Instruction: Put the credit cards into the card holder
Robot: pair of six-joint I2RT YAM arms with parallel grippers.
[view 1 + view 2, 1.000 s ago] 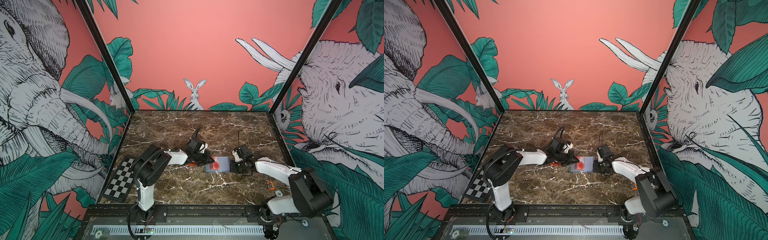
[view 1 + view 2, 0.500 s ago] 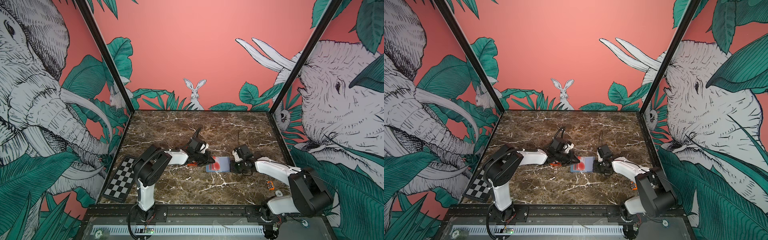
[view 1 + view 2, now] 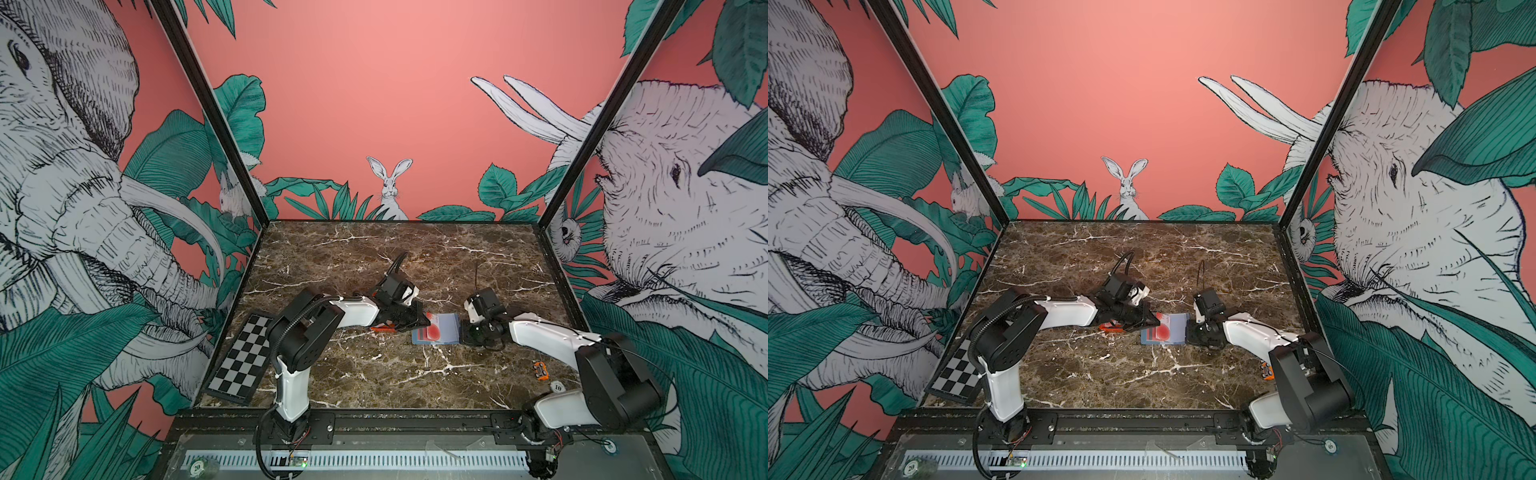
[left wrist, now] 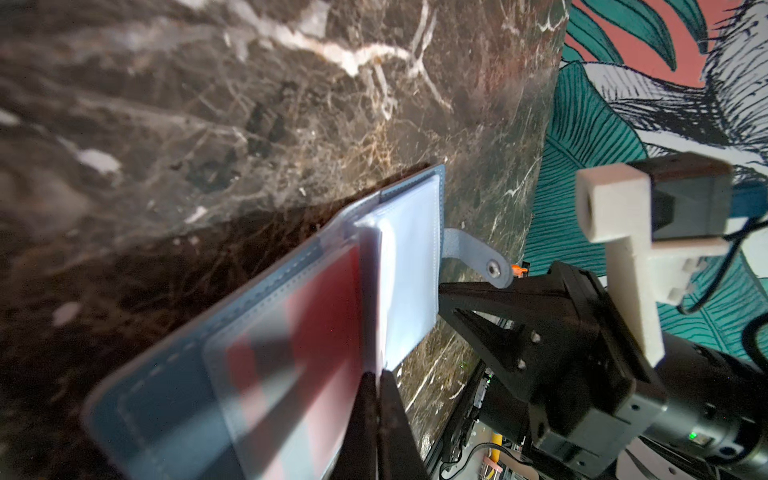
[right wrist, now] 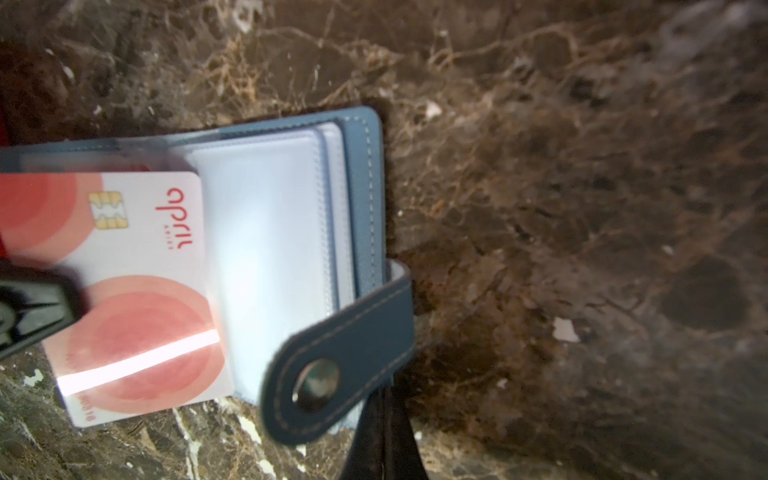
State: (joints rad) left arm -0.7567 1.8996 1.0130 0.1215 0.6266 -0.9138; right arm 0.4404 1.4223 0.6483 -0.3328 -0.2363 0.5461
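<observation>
The slate-blue card holder (image 3: 448,326) (image 3: 1177,326) lies open on the marble, its clear sleeves (image 5: 270,249) up and its snap tab (image 5: 345,357) folded over one edge. My left gripper (image 3: 424,321) (image 4: 376,376) is shut on a white credit card (image 5: 137,270) with red circles. That card lies slanted over the holder's left half, one end against the sleeves. Red and white shows blurred through the near sleeve (image 4: 286,332). My right gripper (image 3: 462,332) (image 5: 382,399) is shut at the holder's right edge, its tips hidden under the tab.
A small orange tray (image 3: 384,329) lies just behind my left gripper. A checkerboard panel (image 3: 241,361) sits at the left table edge. A small orange piece (image 3: 539,370) and a white disc (image 3: 557,387) lie near the right arm's base.
</observation>
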